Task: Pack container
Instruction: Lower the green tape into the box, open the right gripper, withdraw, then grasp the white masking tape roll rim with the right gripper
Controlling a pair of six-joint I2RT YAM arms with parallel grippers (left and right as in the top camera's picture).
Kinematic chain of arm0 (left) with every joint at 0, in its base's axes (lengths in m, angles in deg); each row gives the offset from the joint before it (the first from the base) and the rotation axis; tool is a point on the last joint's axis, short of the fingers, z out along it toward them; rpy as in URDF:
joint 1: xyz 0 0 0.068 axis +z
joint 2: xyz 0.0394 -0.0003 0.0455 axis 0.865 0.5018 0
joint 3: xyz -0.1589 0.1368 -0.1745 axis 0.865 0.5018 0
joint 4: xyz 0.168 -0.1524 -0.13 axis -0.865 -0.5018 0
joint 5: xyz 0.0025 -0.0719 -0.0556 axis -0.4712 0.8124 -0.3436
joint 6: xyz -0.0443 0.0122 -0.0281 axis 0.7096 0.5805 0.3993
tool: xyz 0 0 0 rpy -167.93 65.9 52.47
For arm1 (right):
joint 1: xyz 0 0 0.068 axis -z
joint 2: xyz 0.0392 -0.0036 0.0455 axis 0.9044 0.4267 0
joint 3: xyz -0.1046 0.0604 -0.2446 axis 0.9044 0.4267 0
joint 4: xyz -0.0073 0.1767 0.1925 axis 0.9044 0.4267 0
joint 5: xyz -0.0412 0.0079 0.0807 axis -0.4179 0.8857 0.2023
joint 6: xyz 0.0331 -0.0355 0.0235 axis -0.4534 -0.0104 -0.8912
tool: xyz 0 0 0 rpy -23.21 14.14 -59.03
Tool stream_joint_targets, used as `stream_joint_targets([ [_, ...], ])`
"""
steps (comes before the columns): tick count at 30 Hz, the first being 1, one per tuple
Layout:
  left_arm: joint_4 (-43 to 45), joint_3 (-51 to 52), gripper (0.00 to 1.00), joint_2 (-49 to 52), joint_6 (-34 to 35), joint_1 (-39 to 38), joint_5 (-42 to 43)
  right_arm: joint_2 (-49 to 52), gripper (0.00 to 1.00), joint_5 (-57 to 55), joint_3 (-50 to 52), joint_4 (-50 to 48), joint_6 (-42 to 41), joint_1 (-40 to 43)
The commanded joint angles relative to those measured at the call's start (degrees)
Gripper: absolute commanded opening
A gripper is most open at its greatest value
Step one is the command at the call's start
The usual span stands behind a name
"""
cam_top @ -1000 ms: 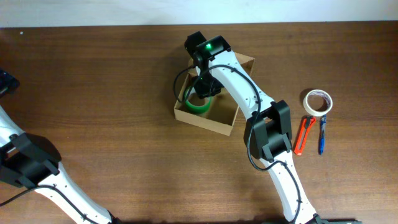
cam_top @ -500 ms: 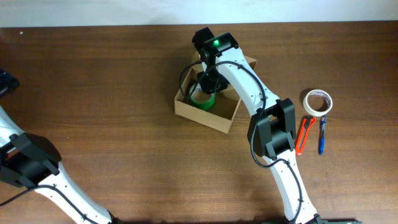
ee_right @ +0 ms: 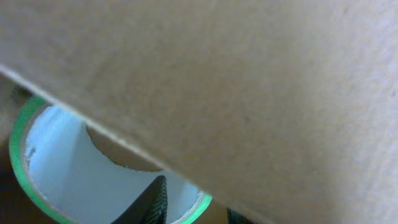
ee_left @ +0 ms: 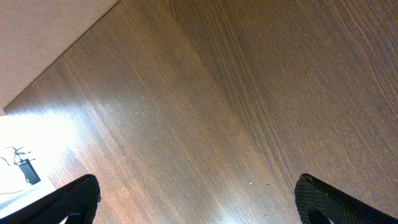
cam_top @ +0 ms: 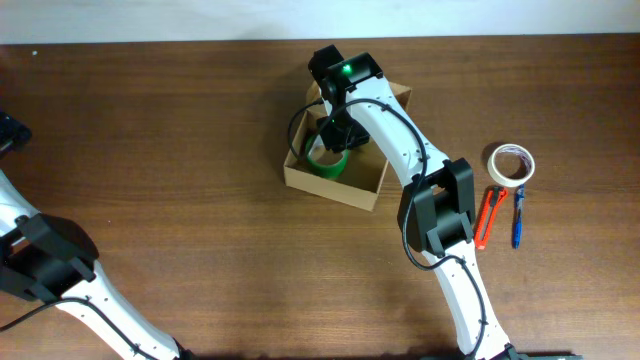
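Container (cam_top: pixel 330 190) holds the green tape (cam_top: pixel 325 166); white tape (cam_top: pixel 511 163), cutter (cam_top: pixel 487 216) and pen (cam_top: pixel 518 216) lie outside. Left gripper (ee_left: pixel 199 202) gapes empty; right gripper's (ee_right: pixel 198 210) jaws: cannot tell.

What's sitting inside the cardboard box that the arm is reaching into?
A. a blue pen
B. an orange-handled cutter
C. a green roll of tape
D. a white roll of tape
C: the green roll of tape lies inside the container, while the orange cutter, blue pen and white roll of tape lie out on the table, apart from it.
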Motion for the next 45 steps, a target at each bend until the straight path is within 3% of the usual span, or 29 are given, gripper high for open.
stream_joint_targets([
  [1,0.0,0.3,1.0,-1.4,0.8,0.2,0.2,-2.0,0.35,-1.7,0.1,0.4,0.4,-0.6],
  [11,0.0,0.3,1.0,-1.4,0.8,0.2,0.2,-15.1,0.39,-4.8,0.1,3.2,0.2,-4.4],
  [19,0.0,0.3,1.0,-1.4,0.8,0.2,0.2,-28.8,0.43,-17.5,0.1,9.3,-1.3,-4.2],
  [26,0.0,0.3,1.0,-1.4,0.8,0.2,0.2,-32.8,0.43,-20.5,0.2,15.7,-3.3,7.7],
  [32,0.0,0.3,1.0,-1.4,0.8,0.2,0.2,-32.9,0.44,-11.2,2.1,15.0,-1.2,24.3],
  [37,0.0,0.3,1.0,-1.4,0.8,0.2,0.2,-32.9,0.45,-6.8,12.6,11.7,-1.1,36.8],
  [45,0.0,0.3,1.0,-1.4,0.8,0.2,0.2,-32.9,0.5,-3.2,35.6,-4.0,-1.3,45.4],
])
